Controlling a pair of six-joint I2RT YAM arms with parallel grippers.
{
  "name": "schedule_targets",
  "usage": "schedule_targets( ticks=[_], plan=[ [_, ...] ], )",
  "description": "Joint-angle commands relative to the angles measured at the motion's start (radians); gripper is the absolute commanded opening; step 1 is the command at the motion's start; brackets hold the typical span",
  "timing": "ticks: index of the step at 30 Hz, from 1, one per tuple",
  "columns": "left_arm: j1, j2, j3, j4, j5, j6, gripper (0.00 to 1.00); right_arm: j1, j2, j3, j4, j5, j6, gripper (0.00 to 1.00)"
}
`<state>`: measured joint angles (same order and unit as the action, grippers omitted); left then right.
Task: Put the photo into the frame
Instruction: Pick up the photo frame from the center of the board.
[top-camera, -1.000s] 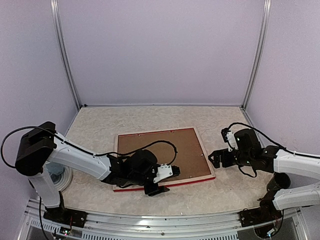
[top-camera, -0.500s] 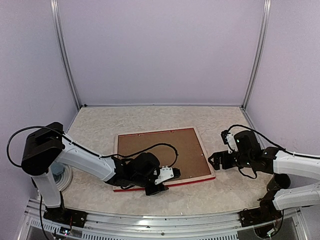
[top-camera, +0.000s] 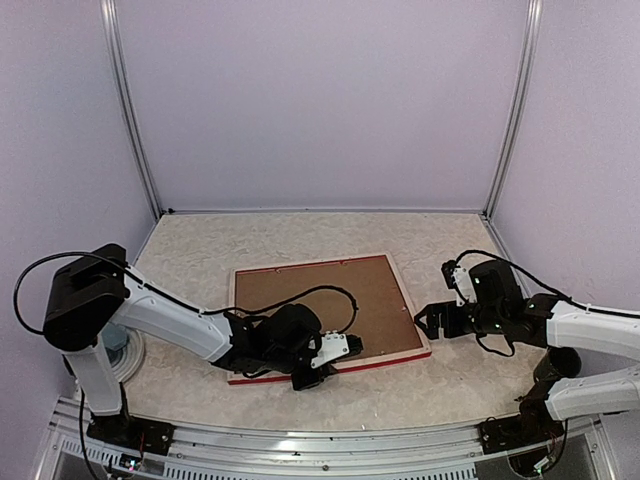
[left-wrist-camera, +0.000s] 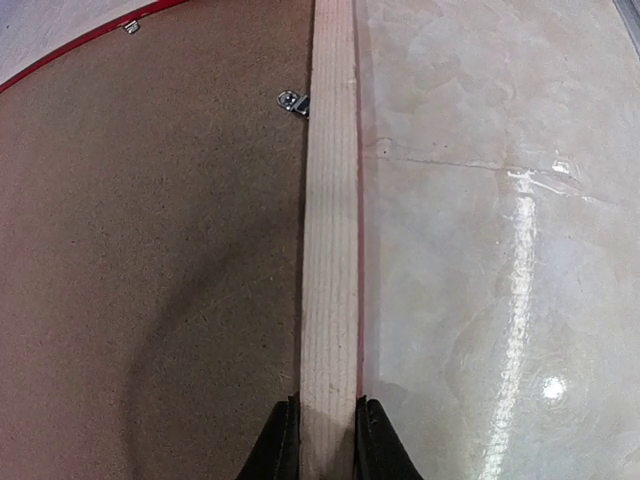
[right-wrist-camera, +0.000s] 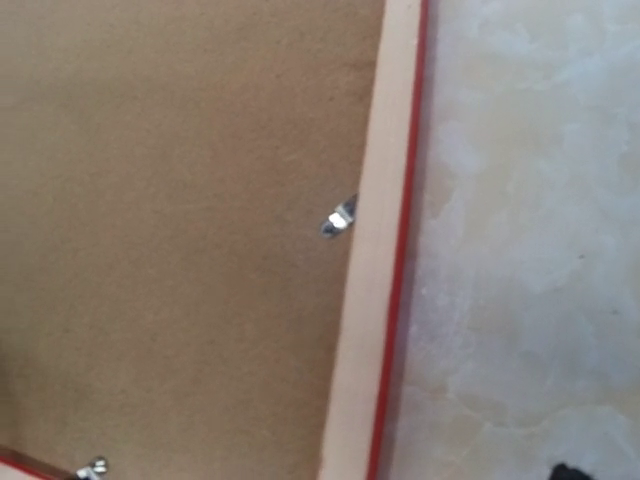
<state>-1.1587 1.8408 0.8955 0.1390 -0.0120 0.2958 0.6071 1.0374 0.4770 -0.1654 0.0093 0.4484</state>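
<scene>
The face-down frame (left-wrist-camera: 330, 250), brown backing panel (top-camera: 370, 300) in place and the photo unseen, is pinched at its near rail by the left gripper (left-wrist-camera: 327, 440), the right gripper (top-camera: 426, 322) held open beside the right rail, so a steady lift is likely called for next.

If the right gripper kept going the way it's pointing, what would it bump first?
Most likely the frame, at its pale wood side rail. The right gripper points at that rail from close by. Height is hard to judge, so it might skim over onto the brown backing board.
</scene>
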Motion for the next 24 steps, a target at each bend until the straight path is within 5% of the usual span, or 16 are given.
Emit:
schedule_targets(
  ticks=[1, 11, 24],
  plan=[
    [0.004, 0.02, 0.042, -0.034, 0.006, -0.012, 0.12, -0.021, -0.016, 0.0, 0.023, -0.059, 0.039, 0.99],
    [0.004, -0.029, 0.109, -0.096, 0.006, -0.011, 0.0, -0.053, -0.014, -0.063, 0.101, -0.163, 0.146, 0.99],
    [-0.012, -0.103, 0.174, -0.172, -0.034, 0.002, 0.0, -0.132, 0.022, -0.144, 0.204, -0.342, 0.269, 0.99]
  ],
)
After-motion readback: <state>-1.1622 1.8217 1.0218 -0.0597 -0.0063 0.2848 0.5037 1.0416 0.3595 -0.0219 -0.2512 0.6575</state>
